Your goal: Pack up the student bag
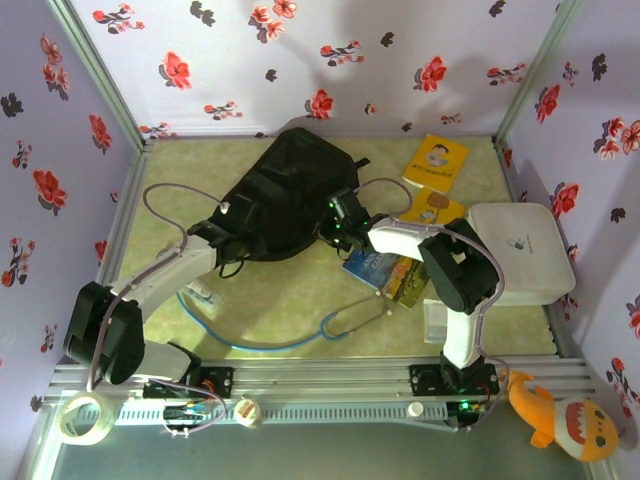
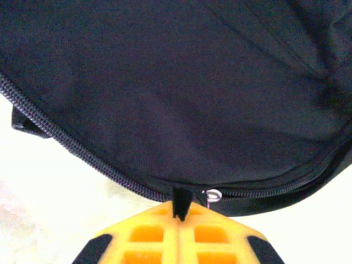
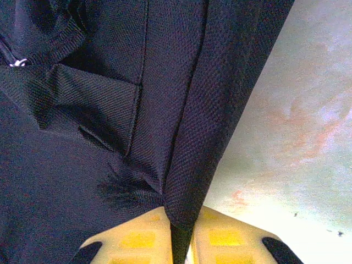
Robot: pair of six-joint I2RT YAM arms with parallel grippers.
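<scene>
From above: holds the student bag (image 1: 285,190) stretched between the left gripper (image 1: 228,235) and the right gripper (image 1: 340,215).

Left wrist: pinches the black zip tab (image 2: 180,201) in closed fingertips, with bag cloth spread just ahead.

Right wrist: nips a hanging fold (image 3: 187,165) of bag fabric, jaws shut on it, directly in front.

Looks soft, limp and light; probably better taken by tab, seam or strap than by loose cloth.

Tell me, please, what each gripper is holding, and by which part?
Left gripper: student bag, by its zip pull. Right gripper: a fold of its fabric.
</scene>
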